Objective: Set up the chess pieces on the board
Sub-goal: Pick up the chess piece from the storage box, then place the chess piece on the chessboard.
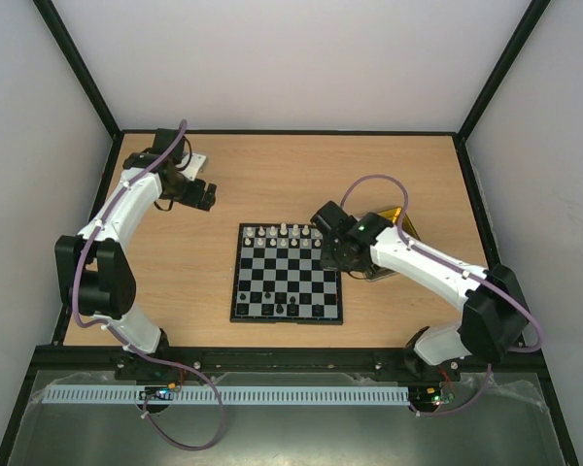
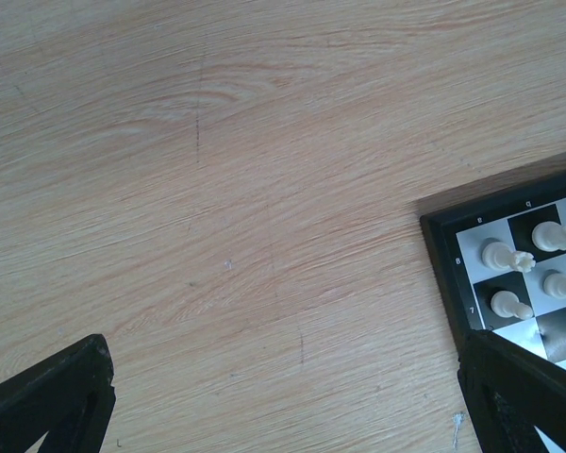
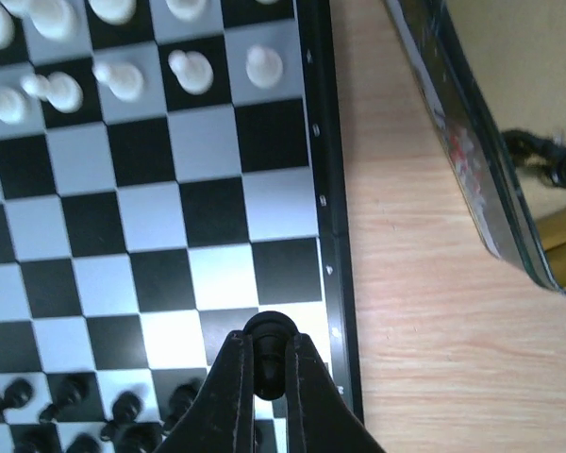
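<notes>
Chess pieces (image 1: 282, 233) line the board (image 1: 287, 277) along its far edge in white and its near edge in black. Right gripper (image 3: 269, 351) pinches a black piece (image 3: 267, 332) above the board's right edge; left gripper (image 2: 288, 401) hangs wide over the worktop (image 2: 217, 189).

Lt wood table (image 1: 272, 184), white walls (image 1: 291, 58) 3 sides, blk frame posts (image 1: 78, 68), even light.

Robotics lab test cell. Evidence: white panel walls (image 1: 291, 58) in black frame (image 1: 78, 68) enclosing wooden bench (image 1: 291, 180); left arm (image 1: 126, 204) and right arm (image 1: 423, 260) bolted to rail (image 1: 291, 361); slotted cable duct (image 1: 272, 396) along front.
</notes>
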